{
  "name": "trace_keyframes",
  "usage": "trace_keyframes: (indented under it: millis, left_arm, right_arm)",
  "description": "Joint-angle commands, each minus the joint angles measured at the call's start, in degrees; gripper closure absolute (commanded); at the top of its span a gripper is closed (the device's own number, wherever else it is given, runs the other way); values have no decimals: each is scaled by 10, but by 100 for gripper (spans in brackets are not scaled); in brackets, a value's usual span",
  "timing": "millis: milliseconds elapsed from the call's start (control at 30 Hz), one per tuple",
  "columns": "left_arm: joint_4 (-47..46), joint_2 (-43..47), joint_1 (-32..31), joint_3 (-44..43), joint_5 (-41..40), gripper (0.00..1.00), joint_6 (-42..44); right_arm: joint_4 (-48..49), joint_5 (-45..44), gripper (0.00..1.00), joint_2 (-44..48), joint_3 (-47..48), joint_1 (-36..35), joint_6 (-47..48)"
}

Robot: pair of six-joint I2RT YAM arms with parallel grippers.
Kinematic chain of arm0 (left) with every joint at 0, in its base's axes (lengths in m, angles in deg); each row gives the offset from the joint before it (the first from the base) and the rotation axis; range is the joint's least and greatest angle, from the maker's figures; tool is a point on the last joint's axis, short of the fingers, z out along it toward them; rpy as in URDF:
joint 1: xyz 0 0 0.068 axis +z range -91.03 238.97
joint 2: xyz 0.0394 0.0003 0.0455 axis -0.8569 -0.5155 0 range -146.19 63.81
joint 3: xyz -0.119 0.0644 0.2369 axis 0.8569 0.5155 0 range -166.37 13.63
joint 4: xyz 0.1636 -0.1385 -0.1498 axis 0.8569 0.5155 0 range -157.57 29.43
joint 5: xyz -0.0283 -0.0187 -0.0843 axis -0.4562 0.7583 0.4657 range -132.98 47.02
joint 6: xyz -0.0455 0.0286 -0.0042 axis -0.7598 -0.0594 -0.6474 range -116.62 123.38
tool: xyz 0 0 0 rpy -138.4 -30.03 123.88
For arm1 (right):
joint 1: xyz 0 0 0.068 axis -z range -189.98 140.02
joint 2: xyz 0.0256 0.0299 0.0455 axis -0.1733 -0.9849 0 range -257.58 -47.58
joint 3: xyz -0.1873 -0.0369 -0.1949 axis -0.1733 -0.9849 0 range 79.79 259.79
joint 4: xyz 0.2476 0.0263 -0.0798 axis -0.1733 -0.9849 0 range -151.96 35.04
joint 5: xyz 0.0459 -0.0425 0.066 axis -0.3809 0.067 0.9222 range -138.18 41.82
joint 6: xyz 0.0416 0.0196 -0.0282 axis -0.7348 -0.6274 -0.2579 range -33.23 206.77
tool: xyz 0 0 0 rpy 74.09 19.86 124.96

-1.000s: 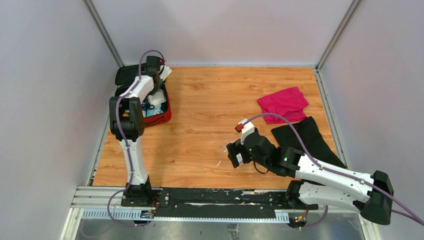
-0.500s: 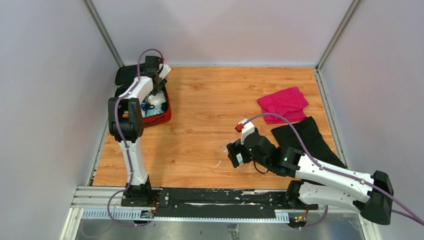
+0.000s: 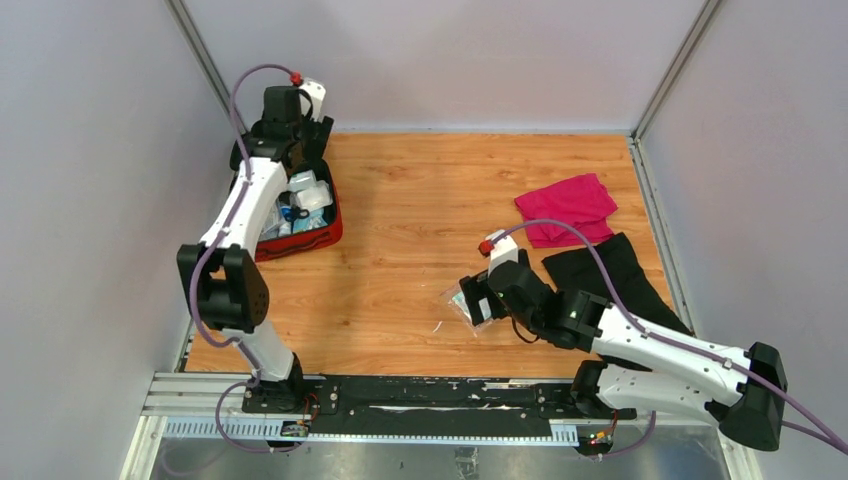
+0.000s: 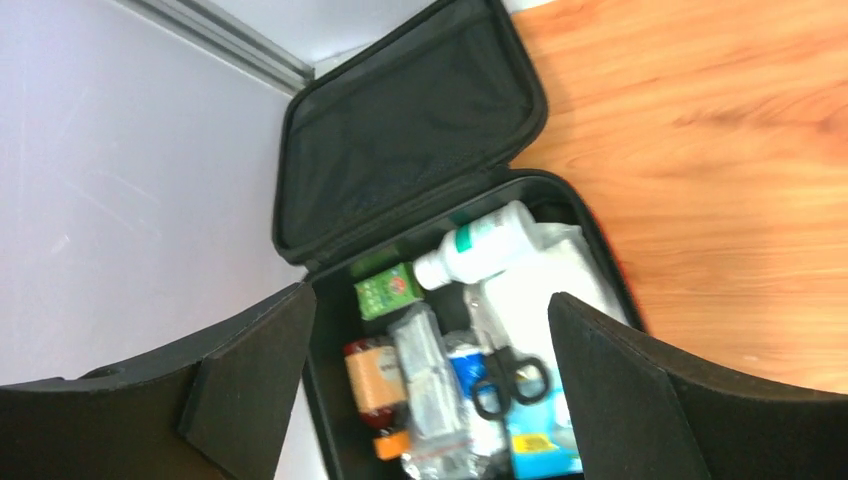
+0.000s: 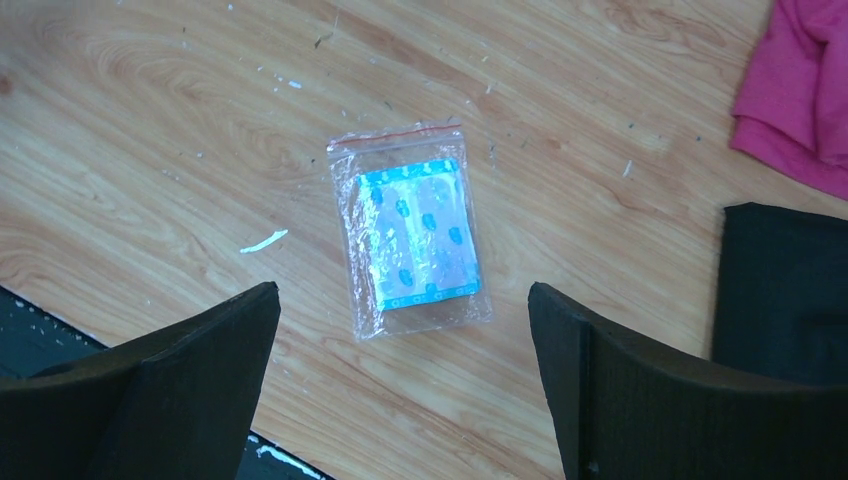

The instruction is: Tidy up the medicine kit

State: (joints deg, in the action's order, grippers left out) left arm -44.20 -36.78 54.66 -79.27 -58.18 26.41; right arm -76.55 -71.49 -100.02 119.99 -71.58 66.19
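Left wrist: left gripper gapes above the medicine kit.

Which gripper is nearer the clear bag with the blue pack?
Right. The right gripper hovers directly over the bag; the left gripper is above the open medicine kit, far across the table.

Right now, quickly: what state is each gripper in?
Left gripper: open, empty, above the open medicine kit.
Right gripper: open, empty, above the clear bag.

The plastic bag lies between the medicine kit, left, and cloths, right.
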Motion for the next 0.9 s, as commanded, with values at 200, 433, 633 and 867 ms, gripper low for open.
trace_keyframes:
  millis: [200, 433, 633, 867]
  left_arm:
    - [62, 163, 1, 103, 162, 0, -344]
    - [29, 314, 1, 273, 213, 0, -444]
    - [3, 331, 1, 375, 239, 0, -464]
    - [-27, 201, 0, 326, 263, 3, -439]
  right_arm:
    - [-100, 123, 1, -73, 88, 142, -27]
    - [-125, 220, 1, -126, 107, 220, 6]
    - [-127, 224, 2, -154, 111, 228, 2]
    - [-128, 256, 2, -159, 100, 228, 4]
